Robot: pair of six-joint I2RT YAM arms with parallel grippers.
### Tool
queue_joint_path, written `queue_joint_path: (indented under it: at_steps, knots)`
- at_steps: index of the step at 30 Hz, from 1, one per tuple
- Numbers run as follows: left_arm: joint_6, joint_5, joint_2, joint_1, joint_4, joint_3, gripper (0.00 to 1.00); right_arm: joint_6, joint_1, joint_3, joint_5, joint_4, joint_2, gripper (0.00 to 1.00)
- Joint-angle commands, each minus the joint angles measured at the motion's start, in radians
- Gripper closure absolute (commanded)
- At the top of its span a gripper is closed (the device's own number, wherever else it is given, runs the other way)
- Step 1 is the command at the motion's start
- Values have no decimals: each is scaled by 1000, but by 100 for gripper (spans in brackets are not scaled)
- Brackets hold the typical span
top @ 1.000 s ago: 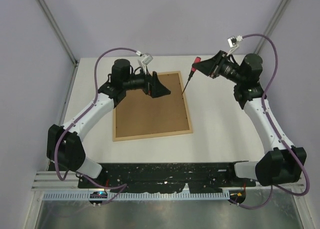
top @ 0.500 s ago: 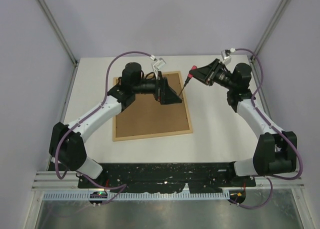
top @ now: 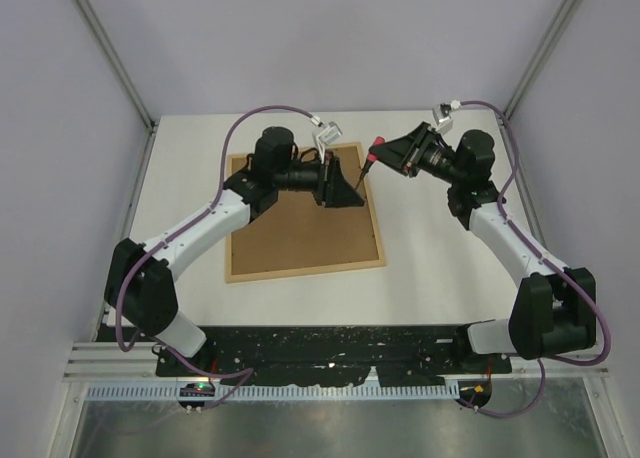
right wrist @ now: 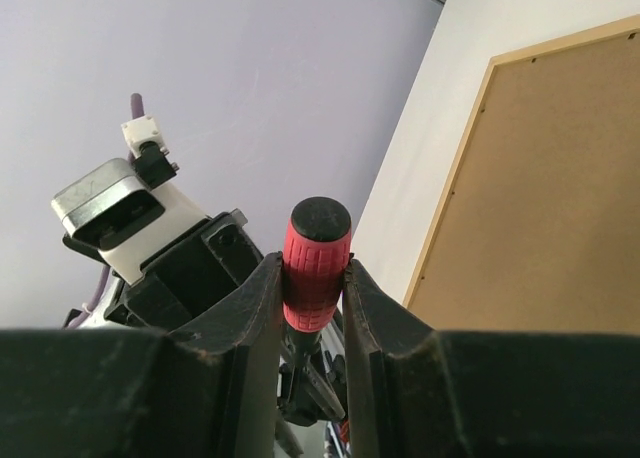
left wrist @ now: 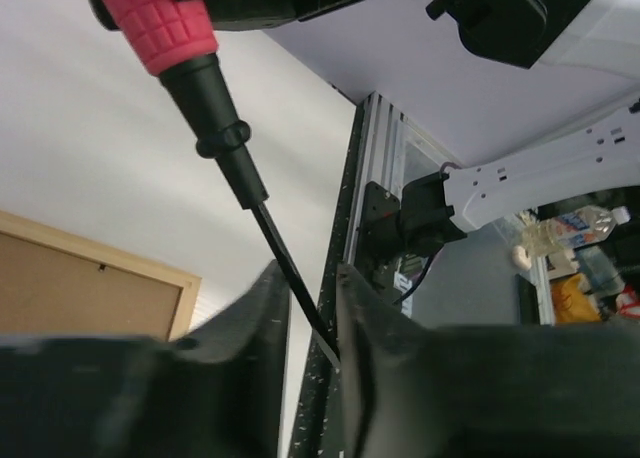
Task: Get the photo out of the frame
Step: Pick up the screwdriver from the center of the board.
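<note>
Both arms meet in mid-air over the right edge of the frame (top: 300, 228), which lies back-up on the surface (top: 440, 268), directly beneath the left tool (left wrist: 312, 278) and off to the side of the right tool (right wrist: 312, 268). The right tool is clamped on the red handle of the screwdriver (left wrist: 225, 128), with the blade pointing down and away from it toward the left tool. There, the thin shaft runs right between the left tool's fingers (left wrist: 240, 328), which stand close on either side. Whether they actually pinch it, I cannot tell.

The photo is not visible; only the brown fibreboard back shows, so it is presumably face-down inside the frame under that board.

This looks like a preparation step: steadying or passing the screwdriver between the tools, with the back not yet opened. Next, one tool needs a firm, single hold on the screwdriver. Its tip then has to come down to the edge of the back, just below the left tool, to free the board. The risk is a thin shaft slipping or twisting while two tools share it.
</note>
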Motion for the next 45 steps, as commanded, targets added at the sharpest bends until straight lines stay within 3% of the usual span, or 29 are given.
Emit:
queue_joint_path:
  at_steps: [1,2,6,8,9,10,13,16,20,25,28,32,40,45]
  knots:
    - [27,6,-9,-8,-12,45,84,-50,5,3,40,-19,-49,92]
    - [35,1,-9,-10,-13,45,99,-62,4,9,43,-33,-52,92]
    - [114,-5,-24,-8,-106,63,100,-203,4,54,-10,-110,-46,88]
    - [208,7,-41,-8,-186,77,100,-376,2,126,-116,-208,-28,65]
    - [248,13,-54,-8,-226,80,100,-513,-4,167,-194,-295,-21,61]
    - [292,22,-64,-10,-255,80,100,-651,-7,189,-252,-327,-14,44]
    - [403,90,-89,-8,-353,86,100,-963,-10,305,-404,-678,5,27]
    - [472,159,-94,-10,-452,107,100,-1369,-6,396,-454,-1050,20,23]
    - [466,242,-86,-8,-481,112,100,-1714,39,410,-442,-1275,2,23]
    - [389,274,-69,-8,-406,59,100,-1812,158,271,-377,-1225,-118,23]
    - [343,283,-60,-11,-338,23,100,-1779,247,229,-305,-1152,-152,23]
    - [363,286,-54,-34,-363,20,100,-1742,284,235,-310,-1118,-130,23]
    - [372,283,-93,-54,-340,-35,100,-1711,278,319,-336,-1139,-66,25]
    - [366,282,-115,-56,-320,-54,100,-1650,217,361,-463,-1156,-35,30]
